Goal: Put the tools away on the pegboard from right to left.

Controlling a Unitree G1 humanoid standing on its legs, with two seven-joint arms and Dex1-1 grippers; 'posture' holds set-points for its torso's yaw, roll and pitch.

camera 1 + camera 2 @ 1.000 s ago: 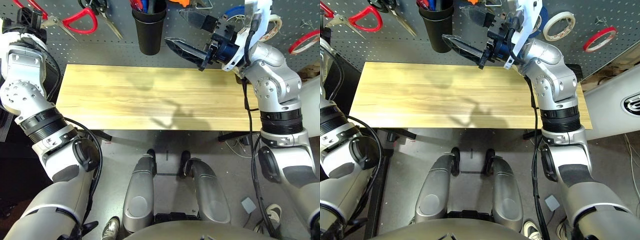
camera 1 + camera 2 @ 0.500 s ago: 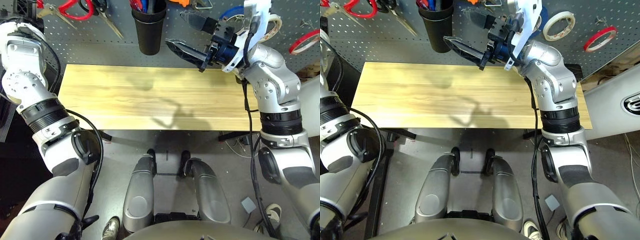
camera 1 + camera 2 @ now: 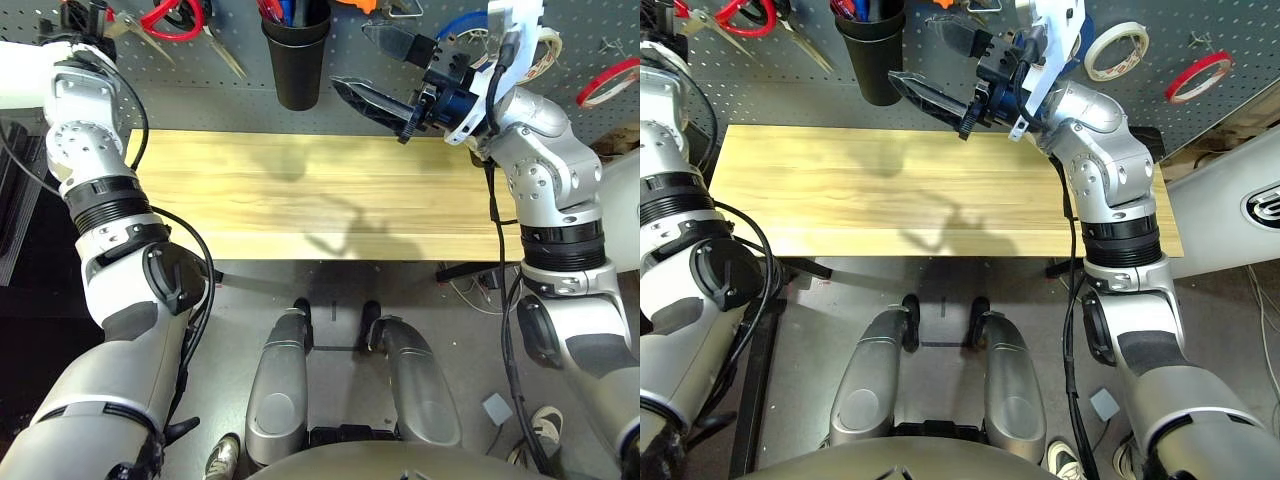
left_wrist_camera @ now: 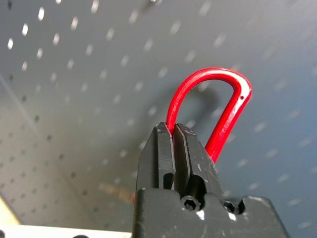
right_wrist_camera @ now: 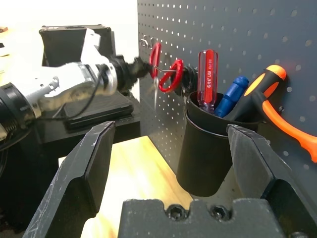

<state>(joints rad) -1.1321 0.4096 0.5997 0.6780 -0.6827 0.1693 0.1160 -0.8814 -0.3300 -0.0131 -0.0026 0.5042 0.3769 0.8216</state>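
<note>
My left gripper (image 3: 88,14) is raised to the upper left of the pegboard (image 3: 200,92), shut on one handle loop of the red-handled scissors (image 3: 166,12). The left wrist view shows its closed fingers (image 4: 166,148) pinching the red loop (image 4: 220,106) close against the panel. My right gripper (image 3: 350,58) hangs open and holds nothing, in front of the board just right of the black cup (image 3: 298,58). That cup (image 5: 205,148) holds the red-handled screwdriver (image 5: 207,74). In it too stand the orange-handled pliers (image 5: 277,96). The red tape ring (image 3: 610,82) hangs at the far right.
Black-handled scissors (image 3: 208,28) hang just right of the red ones. A white tape roll (image 3: 545,52) and a blue one (image 3: 465,25) hang behind my right wrist. The wooden table (image 3: 300,190) lies below the board. A black case (image 5: 74,34) stands past the board's left end.
My left arm has swung right along the pegboard, carrying the red-handled scissors closer to the black-handled pair. The right arm has stayed still.
</note>
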